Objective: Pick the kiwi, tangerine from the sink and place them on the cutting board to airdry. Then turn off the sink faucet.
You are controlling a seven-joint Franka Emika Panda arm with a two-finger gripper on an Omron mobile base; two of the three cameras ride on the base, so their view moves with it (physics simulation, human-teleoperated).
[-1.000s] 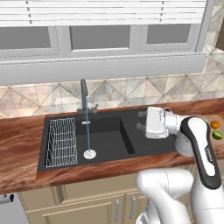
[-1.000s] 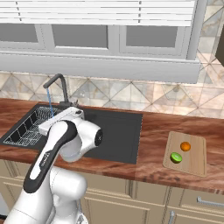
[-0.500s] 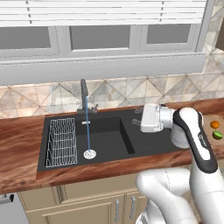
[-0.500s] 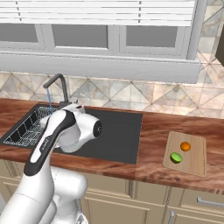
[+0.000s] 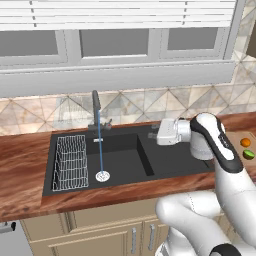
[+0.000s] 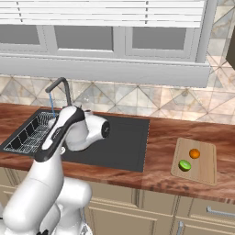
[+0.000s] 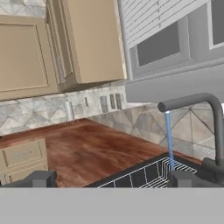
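Note:
The lime-green kiwi (image 6: 185,165) and the orange tangerine (image 6: 194,153) lie side by side on the tan cutting board (image 6: 206,173), on the counter right of the black sink (image 6: 128,142). From the left base view, the kiwi (image 5: 248,154) and tangerine (image 5: 245,142) sit at the right edge. My gripper (image 5: 153,134) hovers over the sink's shallow basin (image 5: 170,160), pointing left at the dark faucet (image 5: 95,107). It is open and holds nothing. A thin stream of water (image 5: 100,150) runs from the spout. In the hand view the faucet (image 7: 210,109) stands right of the gripper (image 7: 113,179).
A wire rack (image 5: 70,162) sits in the deep basin's left part, beside the round silver drain (image 5: 102,176). A tiled backsplash and a window run behind the sink. In the hand view, wood counter (image 7: 87,153) and tan cabinets (image 7: 87,43) lie beyond the rack.
My hand has moved left across the sink, closer to the faucet. The fruits on the board and the running water are unchanged.

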